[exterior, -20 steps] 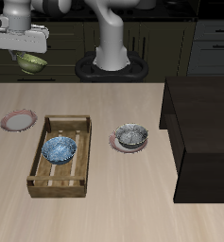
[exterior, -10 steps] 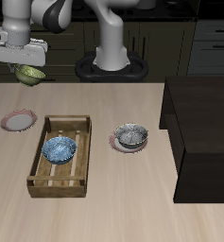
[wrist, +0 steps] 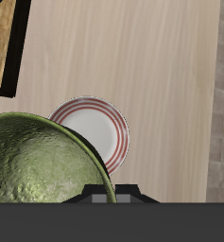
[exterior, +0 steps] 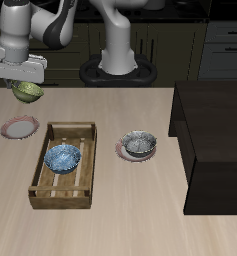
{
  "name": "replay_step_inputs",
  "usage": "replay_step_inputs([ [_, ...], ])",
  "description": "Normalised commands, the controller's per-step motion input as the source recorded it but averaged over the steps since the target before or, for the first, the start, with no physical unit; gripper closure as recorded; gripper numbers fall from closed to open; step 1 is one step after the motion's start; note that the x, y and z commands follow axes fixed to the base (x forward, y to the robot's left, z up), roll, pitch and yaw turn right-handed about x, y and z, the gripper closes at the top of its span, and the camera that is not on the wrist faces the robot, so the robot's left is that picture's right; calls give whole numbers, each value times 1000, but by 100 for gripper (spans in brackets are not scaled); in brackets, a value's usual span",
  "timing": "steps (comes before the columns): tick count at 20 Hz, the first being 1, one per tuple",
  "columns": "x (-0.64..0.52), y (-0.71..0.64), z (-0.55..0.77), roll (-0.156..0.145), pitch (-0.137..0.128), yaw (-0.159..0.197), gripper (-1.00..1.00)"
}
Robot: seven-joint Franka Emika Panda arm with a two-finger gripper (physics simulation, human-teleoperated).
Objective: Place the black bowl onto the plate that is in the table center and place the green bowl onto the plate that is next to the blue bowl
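My gripper is shut on the green bowl and holds it in the air above the plate beside the wooden tray. In the wrist view the green bowl fills much of the picture, with the white red-ringed plate just past its rim. The blue bowl lies inside the wooden tray. The black bowl sits on the plate in the middle of the table. My fingertips are in sight at the bowl's rim.
A dark brown-black block stands on the table beside the centre plate. The tray's corner shows in the wrist view. Dark cabinets lie behind the table.
The gripper has carried the green bowl downward and slightly toward the table's front, closer over the plate beside the tray. Nothing else has moved.
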Motion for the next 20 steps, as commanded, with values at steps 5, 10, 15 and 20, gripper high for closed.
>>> replay_step_inputs([
  [5, 123, -43, -227, -14, 29, -4, 100],
  [10, 104, -110, -200, -36, 35, -18, 100],
  [15, -3, 14, -145, -7, 19, -2, 100],
  [20, 34, 39, -106, 10, 20, -2, 100],
])
